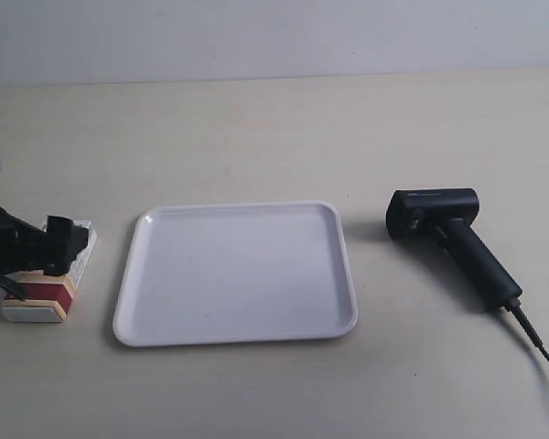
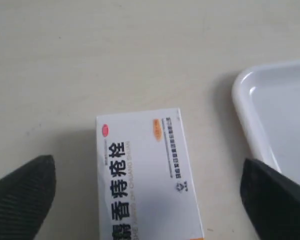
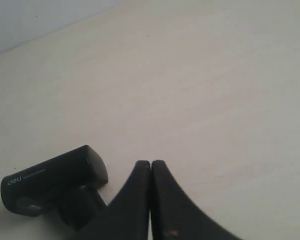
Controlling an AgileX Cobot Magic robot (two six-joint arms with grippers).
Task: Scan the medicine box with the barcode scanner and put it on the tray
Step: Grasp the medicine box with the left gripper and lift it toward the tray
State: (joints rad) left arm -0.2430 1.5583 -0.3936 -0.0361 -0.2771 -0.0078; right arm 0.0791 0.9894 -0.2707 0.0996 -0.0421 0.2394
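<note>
On the beige tabletop (image 1: 256, 128), exterior view: flat white plastic tray (image 1: 235, 335) between small white medicine box (image 1: 38, 300) and black pistol-shaped barcode scanner (image 1: 448, 238). Left wrist view — left gripper (image 2: 147, 185) agape, straddling box, 2 fingers (image 2: 20, 195) clear. Right wrist view — right gripper (image 3: 150, 167) closed, empty, near scanner.

The exterior view looks down from the bench's near edge toward its far edge, taking in the tray (image 1: 235, 273) at mid distance. The left wrist view hangs close above the medicine box (image 2: 145, 175), sharing the tray's corner (image 2: 270, 115). The right wrist view sits low, sharing the barcode scanner (image 3: 52, 182).
</note>
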